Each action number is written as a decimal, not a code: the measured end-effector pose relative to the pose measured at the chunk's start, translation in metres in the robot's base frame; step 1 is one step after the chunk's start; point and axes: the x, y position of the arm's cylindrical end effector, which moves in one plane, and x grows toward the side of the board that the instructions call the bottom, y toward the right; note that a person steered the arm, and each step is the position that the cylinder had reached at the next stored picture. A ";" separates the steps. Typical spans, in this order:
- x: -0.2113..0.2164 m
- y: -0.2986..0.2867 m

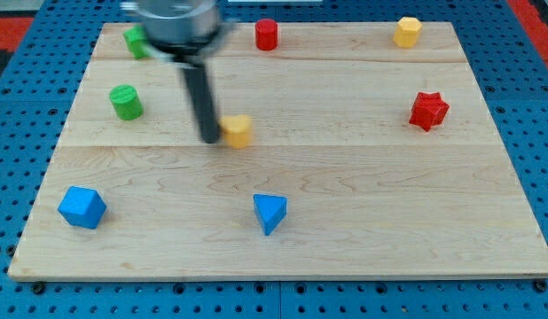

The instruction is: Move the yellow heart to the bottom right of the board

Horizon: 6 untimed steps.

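No pincer fitted; my tip [209, 138] touches the yellow heart [238, 130] on its left, mid-table [389, 230], bottom-right corner still far off, the push barely begun.

pale wood board [363, 204] with visible grain and plank seams, kinda matt, sitting on blue perforated pegboard [544, 106], blocks like the yellow heart [238, 130] and blue cube [82, 206] look smooth painted, dark matt rod, my tip [209, 139]

Red cylinder [267, 35], red star [428, 110], green cylinder [126, 103], blue cube [82, 206], blue triangle [270, 213].
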 end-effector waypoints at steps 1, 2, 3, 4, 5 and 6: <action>-0.015 0.031; -0.039 0.031; -0.043 0.101; 0.011 0.127; 0.040 0.154; 0.033 0.084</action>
